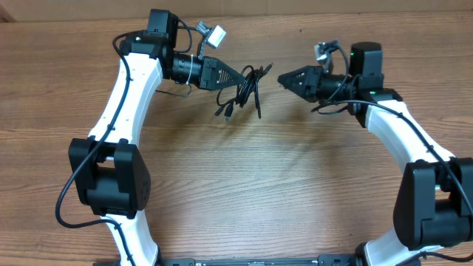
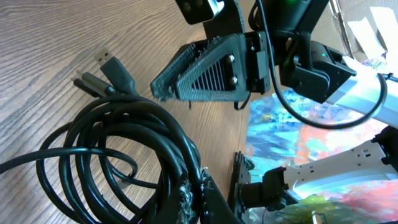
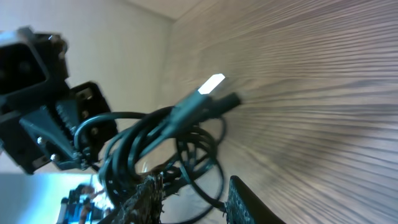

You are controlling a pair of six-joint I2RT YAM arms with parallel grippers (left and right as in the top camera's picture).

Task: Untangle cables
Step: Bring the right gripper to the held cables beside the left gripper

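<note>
The cables (image 1: 242, 90) form a black tangled bundle held above the wooden table, left of centre at the back. My left gripper (image 1: 238, 76) is shut on the bundle's upper loops. In the left wrist view the coil (image 2: 112, 149) fans out from my fingers (image 2: 208, 202), with two plug ends (image 2: 107, 67) hanging over the wood. My right gripper (image 1: 281, 79) points at the bundle from the right and stays just clear of a loose cable end (image 1: 267, 69). In the right wrist view its fingers (image 3: 249, 202) stand apart, with thin loops (image 3: 205, 171) showing in the gap and a silver-tipped plug (image 3: 211, 83) raised beyond.
Both white arms reach in from the front corners, the left arm (image 1: 133, 89) and the right arm (image 1: 399, 133). Thicker black wires (image 1: 70, 188) hang by their bases. The table's edge (image 2: 244, 134) and a colourful floor lie beyond it in the left wrist view.
</note>
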